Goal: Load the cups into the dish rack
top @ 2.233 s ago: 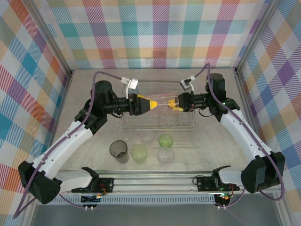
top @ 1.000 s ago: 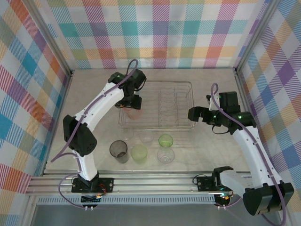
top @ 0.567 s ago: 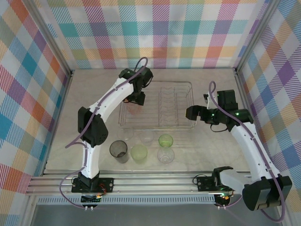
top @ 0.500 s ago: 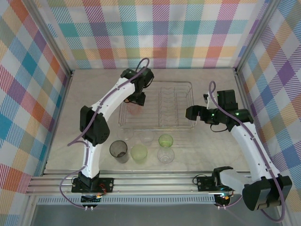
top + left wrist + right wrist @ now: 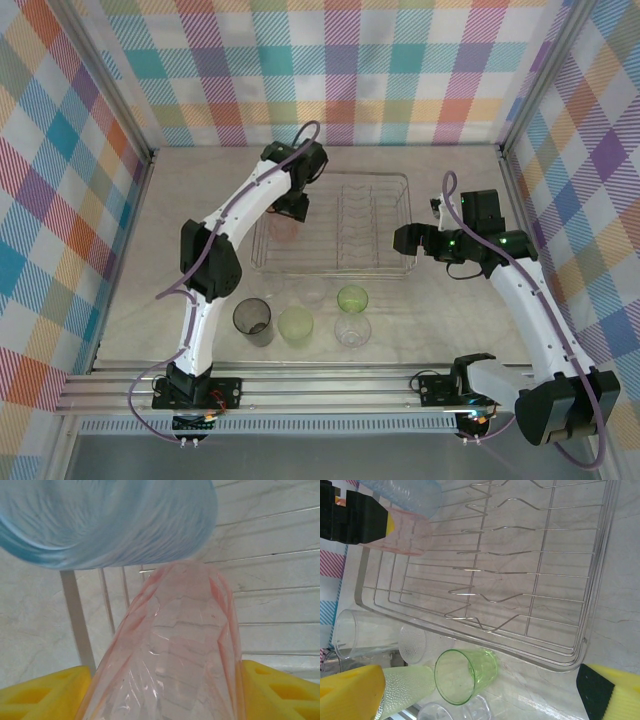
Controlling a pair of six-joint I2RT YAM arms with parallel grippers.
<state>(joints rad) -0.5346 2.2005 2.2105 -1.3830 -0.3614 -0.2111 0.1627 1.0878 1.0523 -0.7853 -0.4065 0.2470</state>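
Above: left gripper [image 5: 292, 212] at the dish rack's [image 5: 330, 270] left end, pinching a pink cup [image 5: 284, 233]; right gripper [image 5: 399, 240] beside the right edge. Left wrist: pink cup clamped between yellow pads [image 5: 40, 695], blue cup [image 5: 105, 520] just beyond (blurred). Right wrist: jaws spread wide, green cup [image 5: 465, 672] outside the rack's rim.

pink cup [image 5: 175, 645]: translucent pink-red
blue cup [image 5: 105, 520]: pale blue
green cup [image 5: 465, 672]: clear green
dish rack [image 5: 541, 555]: silvery wire
bench [image 5: 440, 310]: beige marbling
walls [image 5: 330, 60]: pastel plaid
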